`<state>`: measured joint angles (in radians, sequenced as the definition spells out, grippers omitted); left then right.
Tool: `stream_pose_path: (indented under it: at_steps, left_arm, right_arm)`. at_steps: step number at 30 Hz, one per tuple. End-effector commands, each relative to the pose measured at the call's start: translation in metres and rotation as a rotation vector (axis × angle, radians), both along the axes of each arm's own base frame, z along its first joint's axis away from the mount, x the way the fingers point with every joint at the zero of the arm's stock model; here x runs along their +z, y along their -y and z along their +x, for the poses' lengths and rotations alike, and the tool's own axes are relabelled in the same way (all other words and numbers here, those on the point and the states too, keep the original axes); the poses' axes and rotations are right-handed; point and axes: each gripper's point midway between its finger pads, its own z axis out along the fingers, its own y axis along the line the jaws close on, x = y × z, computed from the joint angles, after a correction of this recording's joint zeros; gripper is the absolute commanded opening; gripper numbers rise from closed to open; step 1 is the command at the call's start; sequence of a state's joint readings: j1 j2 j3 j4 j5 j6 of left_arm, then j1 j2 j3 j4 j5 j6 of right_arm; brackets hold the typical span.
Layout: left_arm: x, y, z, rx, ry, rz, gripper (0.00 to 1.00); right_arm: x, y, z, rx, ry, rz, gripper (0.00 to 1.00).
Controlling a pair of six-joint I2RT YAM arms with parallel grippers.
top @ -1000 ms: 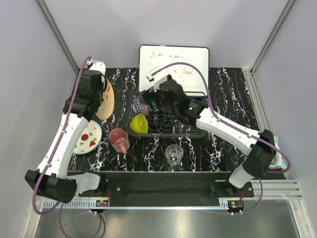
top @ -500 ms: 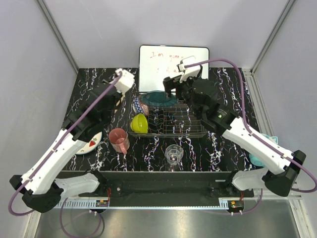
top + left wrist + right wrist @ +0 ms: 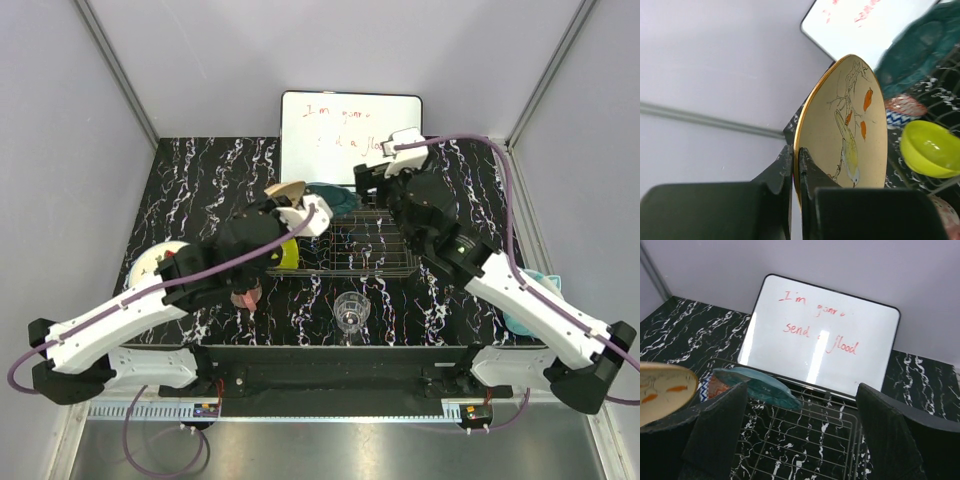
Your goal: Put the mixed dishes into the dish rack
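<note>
At the far left end of the dish rack (image 3: 370, 245), the left gripper (image 3: 796, 162) pinches the rim of the peach plate (image 3: 850, 125) tight and holds it up on its edge. A second ago this plate was way over at the far left of the table. Now the arm has swung it right, just beside the teal plate (image 3: 330, 195).

The right gripper (image 3: 802, 405) is wide and holds nothing. It was lower over the rack a second ago and has pulled up and to the right. The teal plate is left at the rack's far end.

I think the peach plate goes in next. The lime-green bowl (image 3: 932, 150) sits at the rack's near left corner; I cannot tell if it is inside. The pink mug (image 3: 243, 295), clear glass (image 3: 351, 310) and white plate with red slices (image 3: 150, 265) wait outside the rack.
</note>
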<state>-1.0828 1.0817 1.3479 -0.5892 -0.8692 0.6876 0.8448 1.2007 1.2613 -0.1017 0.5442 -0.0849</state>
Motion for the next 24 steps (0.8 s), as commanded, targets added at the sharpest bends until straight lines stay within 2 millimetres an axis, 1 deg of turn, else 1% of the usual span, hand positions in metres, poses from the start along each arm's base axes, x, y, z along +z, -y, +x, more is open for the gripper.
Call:
stream_pose_path:
  at_steps: [1,2,3,4,5,6,7,8,10,11,13,15,16,18,19,21,22,24]
  left_arm:
    - [0.028,0.011,-0.008,-0.015,0.106,-0.049,0.00]
    - [0.020,0.016,-0.009,-0.036,0.104,-0.018,0.00]
    - [0.019,0.022,-0.014,-0.065,0.108,-0.013,0.00]
    - [0.018,0.027,-0.016,-0.081,0.115,-0.012,0.00]
    - [0.012,0.031,-0.018,-0.101,0.119,0.029,0.00]
    - [0.011,0.037,-0.021,-0.127,0.128,0.041,0.00]
    - [0.015,0.042,-0.022,-0.142,0.147,0.025,0.00]
    - [0.012,0.047,-0.023,-0.165,0.157,0.062,0.00]
    - [0.016,0.054,-0.025,-0.196,0.185,0.053,0.00]
    - [0.012,0.060,-0.028,-0.224,0.198,0.091,0.00]
    - [0.010,0.069,-0.031,-0.261,0.228,0.096,0.00]
    - [0.010,0.075,-0.035,-0.303,0.264,0.145,0.00]
    - [0.006,0.081,-0.037,-0.329,0.284,0.146,0.00]
    - [0.007,0.085,-0.039,-0.363,0.326,0.185,0.00]
    - [0.004,0.091,-0.040,-0.394,0.342,0.192,0.00]
    - [0.001,0.093,-0.042,-0.425,0.362,0.221,0.00]
    - [-0.005,0.098,-0.044,-0.458,0.369,0.232,0.00]
    - [-0.006,0.101,-0.047,-0.487,0.407,0.267,0.00]
  right_arm:
    - [0.037,0.058,-0.007,-0.204,0.092,0.079,0.96]
    - [0.040,0.077,-0.009,-0.281,0.103,0.094,0.95]
    - [0.039,0.084,-0.010,-0.307,0.112,0.105,0.95]
    - [0.044,0.096,-0.017,-0.328,0.126,0.125,0.95]
    - [0.051,0.103,-0.019,-0.349,0.149,0.161,0.94]
    - [0.047,0.107,-0.020,-0.357,0.154,0.168,0.94]
    - [0.050,0.111,-0.025,-0.354,0.163,0.182,0.94]
    - [0.050,0.113,-0.026,-0.359,0.166,0.188,0.93]
    - [0.046,0.114,-0.027,-0.357,0.163,0.185,0.93]
    - [0.045,0.115,-0.028,-0.359,0.162,0.183,0.93]
    - [0.042,0.113,-0.027,-0.354,0.157,0.176,0.93]
    - [0.041,0.112,-0.027,-0.351,0.155,0.176,0.93]
    - [0.040,0.111,-0.026,-0.347,0.154,0.179,0.93]
    - [0.040,0.109,-0.026,-0.338,0.153,0.182,0.93]
    - [0.038,0.108,-0.025,-0.336,0.150,0.183,0.93]
    - [0.036,0.107,-0.025,-0.334,0.147,0.183,0.93]
    - [0.036,0.107,-0.025,-0.330,0.147,0.185,0.93]
    - [0.034,0.106,-0.025,-0.325,0.143,0.184,0.93]
